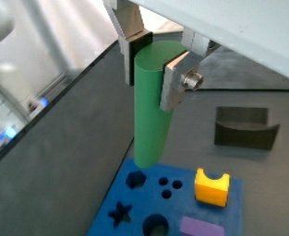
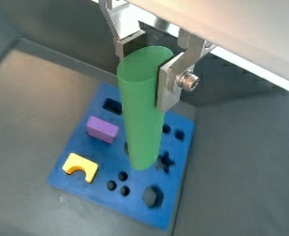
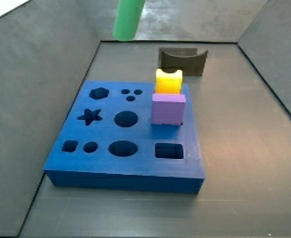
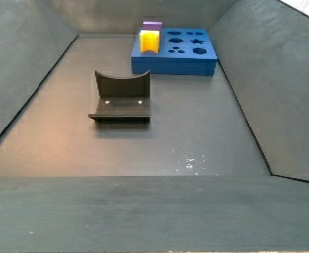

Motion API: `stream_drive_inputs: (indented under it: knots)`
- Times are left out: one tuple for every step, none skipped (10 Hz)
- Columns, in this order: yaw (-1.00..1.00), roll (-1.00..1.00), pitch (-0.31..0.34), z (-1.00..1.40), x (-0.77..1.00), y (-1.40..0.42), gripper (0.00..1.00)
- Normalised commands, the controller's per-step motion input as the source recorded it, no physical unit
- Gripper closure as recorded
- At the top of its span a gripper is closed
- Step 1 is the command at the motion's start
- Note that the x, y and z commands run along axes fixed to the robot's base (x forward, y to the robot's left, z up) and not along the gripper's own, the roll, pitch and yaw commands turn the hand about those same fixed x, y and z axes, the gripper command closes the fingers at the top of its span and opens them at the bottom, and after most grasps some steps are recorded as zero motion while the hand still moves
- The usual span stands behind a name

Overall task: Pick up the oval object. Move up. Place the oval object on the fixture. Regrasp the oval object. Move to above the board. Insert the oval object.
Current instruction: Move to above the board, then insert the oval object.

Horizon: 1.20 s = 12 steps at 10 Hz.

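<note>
Now the pincer [image 2: 153, 63] pinches the green peg [image 2: 139, 111] near its top, high over the board [image 2: 73, 180]. It looks smooth, stiff and slippery, so hold tight.

The claw [image 2: 150, 63] hangs clear above the board [image 2: 85, 147], whose purple block [image 2: 102, 128] and yellow block [image 2: 78, 166] jut upward

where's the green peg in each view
Wrist view: peg upright between the gripper fingers, tip over the board edge.
Wrist view: peg in the gripper, hanging over the board.
Side view: only its lower end, top edge.
Side view: not in it.
Shared landmark: the yellow block.
</note>
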Motion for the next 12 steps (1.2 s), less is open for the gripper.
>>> stream_drive_inputs:
  knots:
    - [1.0,-0.27,-0.466,0.0,-0.08,0.03,1.0]
    - [1.0,-0.24,-0.525,-0.01,-0.08,0.02,1.0]
    - [1.0,-0.21,-0.575,0.0,-0.07,0.02,1.0]
    - [0.94,-0.17,-0.599,-0.01,-0.07,0.02,1.0]
    - [0.59,-0.1,-0.434,-0.01,-0.06,0.02,1.0]
    - [0.37,-0.07,-0.307,0.0,-0.05,0.02,1.0]
    - [0.26,-0.06,-0.234,0.0,-0.04,0.01,1.0]
    - [0.0,0.02,0.0,0.0,-0.01,0.0,1.0]
    - [0.0,0.0,0.0,-0.03,0.0,0.0,1.0]
    - [-0.61,0.0,0.1,-0.24,-0.35,-0.12,1.0]
    - [-0.75,0.12,0.164,-0.04,-0.07,-0.31,1.0]
    - [-0.85,0.07,0.101,-0.18,-0.01,-0.22,1.0]
